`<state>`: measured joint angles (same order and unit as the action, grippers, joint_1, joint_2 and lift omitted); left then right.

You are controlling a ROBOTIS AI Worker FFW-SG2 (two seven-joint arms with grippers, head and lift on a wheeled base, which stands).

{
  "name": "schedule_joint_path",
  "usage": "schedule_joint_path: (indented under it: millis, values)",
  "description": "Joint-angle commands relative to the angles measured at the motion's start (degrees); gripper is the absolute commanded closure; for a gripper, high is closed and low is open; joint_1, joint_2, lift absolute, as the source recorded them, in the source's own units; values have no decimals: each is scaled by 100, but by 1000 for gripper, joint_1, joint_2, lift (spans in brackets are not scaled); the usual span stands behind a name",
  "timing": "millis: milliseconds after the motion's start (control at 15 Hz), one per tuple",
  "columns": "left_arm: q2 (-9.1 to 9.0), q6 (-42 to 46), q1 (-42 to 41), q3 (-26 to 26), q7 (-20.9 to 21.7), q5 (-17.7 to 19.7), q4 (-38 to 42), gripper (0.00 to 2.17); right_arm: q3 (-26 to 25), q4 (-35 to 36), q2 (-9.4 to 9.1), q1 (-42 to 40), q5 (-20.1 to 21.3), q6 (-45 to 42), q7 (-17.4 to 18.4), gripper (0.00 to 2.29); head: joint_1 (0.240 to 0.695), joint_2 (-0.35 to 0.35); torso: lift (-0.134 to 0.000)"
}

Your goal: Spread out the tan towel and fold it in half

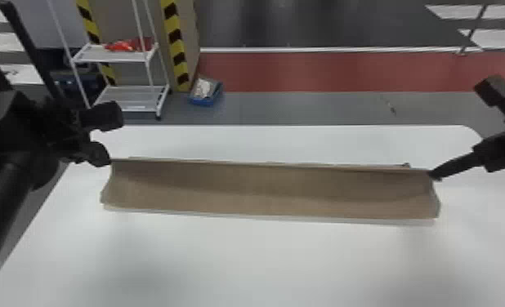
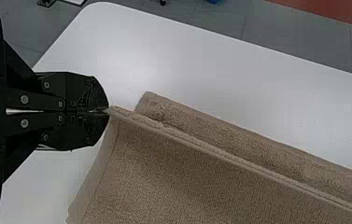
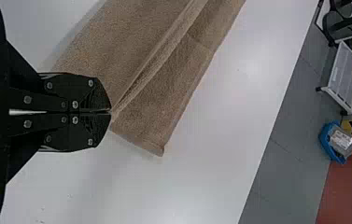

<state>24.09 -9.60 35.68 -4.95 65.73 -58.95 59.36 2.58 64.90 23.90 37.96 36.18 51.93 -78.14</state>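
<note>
Towel (image 1: 264, 187) is stretching across the middle of the white table (image 1: 264, 261), its raised edge running between the two grippers and its near part sloping down to the tabletop. Left gripper (image 2: 107, 112) is pinching one corner of that edge between closed fingers, and right gripper (image 3: 110, 112) is clamping the other end the same way. Sideways, the cloth is looking well spread, with the held edge pulled nearly straight and only soft waves showing below it. Beyond the raised edge, another strip of cloth is lying on the table, so the halves are not yet resting flat on each other. Judging from this, the job is sitting somewhere past the middle: the fold is probably nearly finished, though whether the last of the spreading is being done instead is hard to tell. Laying the held edge down along its opposite edge, letting go and smoothing are seemingly remaining. As for containers, a blue bin (image 1: 207, 101) is standing on the floor past the table, holding something pale that is too unclear to name. Near it, a white rack (image 1: 129, 98) is carrying a red item (image 1: 123, 45) on its upper shelf.
</note>
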Motion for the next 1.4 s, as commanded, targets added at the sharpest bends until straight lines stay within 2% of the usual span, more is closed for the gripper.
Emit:
schedule_joint_path:
  millis: [0, 67, 133, 200, 267, 333, 867, 1000, 1200, 1333]
  values:
    - [-44, -3, 0, 3, -34, 6, -3, 1322, 15, -3, -17, 27, -6, -12, -19, 1420, 695, 32, -124]
    - [-71, 14, 0, 12, -166, 33, -12, 1214, -3, -3, -35, 27, -50, 23, -19, 950, 695, 31, -124]
    - [-71, 208, -26, 99, -289, 94, -3, 883, -29, 5, -114, 27, -41, 129, -19, 329, 695, 30, -124]
    - [-44, 489, -62, 205, -359, 226, -3, 356, -29, 5, -211, 36, 20, 252, -19, 46, 695, 31, -124]
    - [-18, 507, -79, 223, -482, 323, 6, 33, -38, 5, -255, 44, 38, 270, 141, 6, 695, 33, -124]
    - [8, 647, -79, 240, -491, 419, 14, -2, -65, 5, -290, 62, 29, 270, 264, 6, 695, 34, -124]
    - [26, 700, -185, 275, -693, 428, 41, 19, -56, 5, -255, 36, 108, 217, 527, 49, 693, 25, -124]
    - [105, 788, -255, 302, -737, 481, 67, 19, -38, 5, -237, 18, 205, 199, 527, 80, 695, 23, -124]
    - [131, 788, -360, 451, -798, 701, 243, 19, -161, 5, -246, -96, 161, 234, 791, 174, 695, 23, -124]
    - [131, 788, -650, 662, -983, 1193, 621, 16, -486, 32, -290, -263, 20, 234, 949, 188, 695, 16, -124]
